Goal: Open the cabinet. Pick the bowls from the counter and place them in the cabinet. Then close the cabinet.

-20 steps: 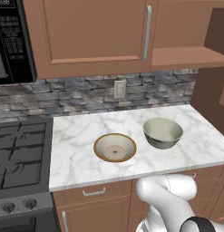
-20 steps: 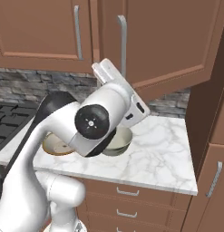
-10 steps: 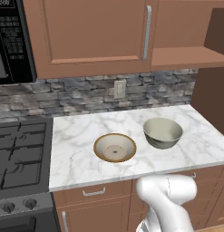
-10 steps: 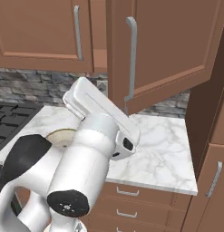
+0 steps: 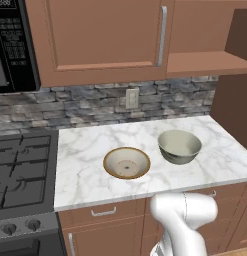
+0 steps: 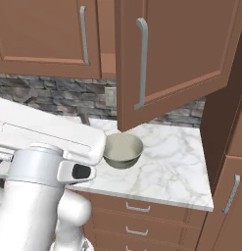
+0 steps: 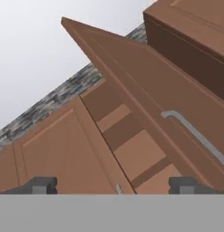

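Note:
The cabinet's [image 5: 105,40] left door is shut, with its bar handle [image 5: 162,35] at the right edge. The right door [image 6: 181,54] stands swung out over the counter, and the wooden shelf [image 5: 205,62] shows behind it. On the counter [image 5: 85,160] the cream bowl [image 5: 127,162] sits left of the grey-green bowl [image 5: 179,146], which also shows below the open door [image 6: 123,149]. My gripper [image 7: 112,186] is open, its fingertips [image 7: 41,185] wide apart with nothing between them, looking up at the open door's handle [image 7: 195,133] and the shelves [image 7: 131,140].
A black microwave [image 5: 10,45] hangs at the left above the gas stove [image 5: 22,170]. A wall outlet [image 5: 131,98] sits in the stone backsplash. Drawers [image 6: 132,215] run under the counter. A tall brown side panel [image 6: 225,122] closes off the right. My arm [image 6: 44,162] fills the lower left.
The arm has swung back and down from the open door's handle, filling more of the right base view. The door stands slightly wider. The bowls have not moved.

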Controlling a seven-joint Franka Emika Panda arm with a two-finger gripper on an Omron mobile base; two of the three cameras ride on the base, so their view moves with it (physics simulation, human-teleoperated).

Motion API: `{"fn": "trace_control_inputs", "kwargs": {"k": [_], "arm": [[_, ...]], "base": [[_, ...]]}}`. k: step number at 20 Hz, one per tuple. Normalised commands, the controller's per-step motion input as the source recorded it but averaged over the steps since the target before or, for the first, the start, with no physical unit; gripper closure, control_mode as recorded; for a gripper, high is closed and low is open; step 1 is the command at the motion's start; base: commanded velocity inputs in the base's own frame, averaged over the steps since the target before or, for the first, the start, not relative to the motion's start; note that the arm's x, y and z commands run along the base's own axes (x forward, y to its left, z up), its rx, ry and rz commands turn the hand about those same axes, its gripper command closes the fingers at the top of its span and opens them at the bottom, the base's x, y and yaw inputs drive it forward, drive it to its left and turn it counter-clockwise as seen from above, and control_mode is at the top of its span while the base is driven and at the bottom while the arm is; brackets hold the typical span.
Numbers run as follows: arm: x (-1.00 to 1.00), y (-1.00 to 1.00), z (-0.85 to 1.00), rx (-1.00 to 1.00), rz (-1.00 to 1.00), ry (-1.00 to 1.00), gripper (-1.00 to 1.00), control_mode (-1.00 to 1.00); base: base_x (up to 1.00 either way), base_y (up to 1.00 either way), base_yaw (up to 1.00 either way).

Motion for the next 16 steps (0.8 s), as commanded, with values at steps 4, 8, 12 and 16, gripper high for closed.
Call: {"fn": "trace_control_inputs", "kwargs": {"k": [4, 8, 12, 16], "arm": [[-0.01, 1.00, 0.38, -0.25, -0.08, 0.00, -1.00, -1.00], [0.11, 1.00, 0.01, -0.24, -0.05, 0.00, -1.00, -1.00], [0.56, 0.80, -0.08, -0.11, -0.06, 0.17, -1.00, -1.00], [0.53, 0.05, -0.29, -0.02, -0.20, 0.17, -1.00, -1.00]], "base": [[0.00, 0.00, 0.00], [0.00, 0.00, 0.00], [0.00, 0.00, 0.00], [0.00, 0.00, 0.00]]}}
